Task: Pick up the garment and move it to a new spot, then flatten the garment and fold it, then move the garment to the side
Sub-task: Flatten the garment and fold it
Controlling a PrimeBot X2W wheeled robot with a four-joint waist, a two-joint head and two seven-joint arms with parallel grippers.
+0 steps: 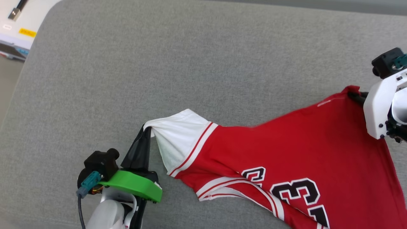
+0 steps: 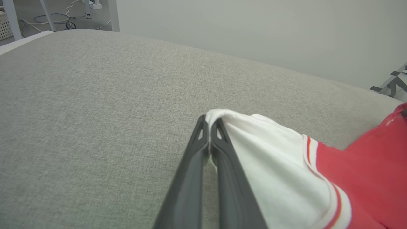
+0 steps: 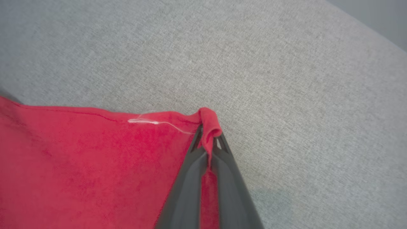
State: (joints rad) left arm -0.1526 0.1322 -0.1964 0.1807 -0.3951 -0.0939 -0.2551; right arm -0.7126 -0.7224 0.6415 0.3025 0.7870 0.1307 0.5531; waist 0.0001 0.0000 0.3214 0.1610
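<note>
The red jersey (image 1: 286,149) sprawls across the lower right of the head view on a grey padded surface (image 1: 159,63), its black number (image 1: 295,190) creased and running off the bottom edge. At lower centre-left, the left end effector (image 1: 147,128) is pinched tight on the tip of a white sleeve (image 1: 178,140). At the right edge, the right end effector (image 1: 353,94) is clamped on a red corner (image 3: 210,124) of the body. In the right wrist view the cloth curls over the fingertips, with a loose white thread (image 3: 152,121) just beside them. Between the two holds the upper edge runs nearly taut, while the lower body lies rumpled, its striped trim (image 1: 229,187) doubled over. The step in hand looks to be the lift and carry to a new spot. Doing it well likely means raising both ends together and evenly. The span should be stretched but not strained, since both holds are on thin tips of cloth that could slip. The hanging bulk should be off the surface before travel, so it does not drag and bunch further.
</note>
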